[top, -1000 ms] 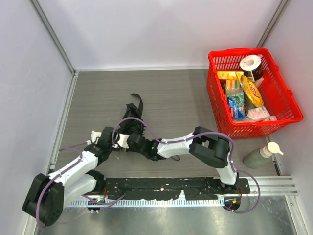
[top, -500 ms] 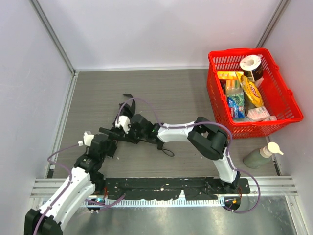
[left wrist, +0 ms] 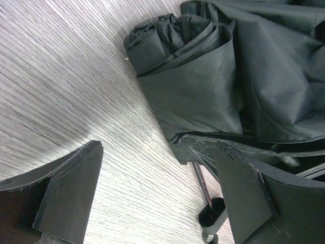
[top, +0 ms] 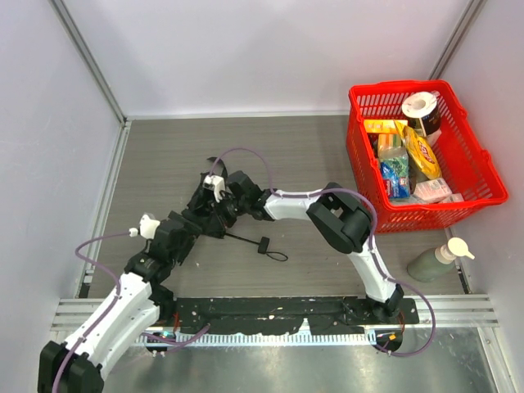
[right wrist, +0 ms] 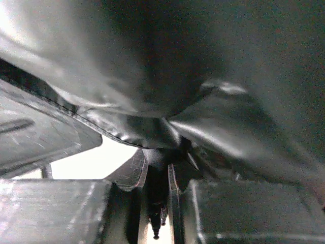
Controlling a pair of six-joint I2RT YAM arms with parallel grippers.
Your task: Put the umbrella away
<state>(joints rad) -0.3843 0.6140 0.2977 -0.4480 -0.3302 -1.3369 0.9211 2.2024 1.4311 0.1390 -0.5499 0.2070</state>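
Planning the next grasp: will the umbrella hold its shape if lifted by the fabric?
Probably not. The umbrella lies in loose, rumpled folds, so its fabric would likely sag and drape. The thin shaft looks stiff, probably a firmer hold. The handle trails on the table with its loop, which may dangle or snag.

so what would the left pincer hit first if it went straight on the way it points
Probably the umbrella, which lies bunched up just ahead of the open left pincer, though depth is hard to judge.
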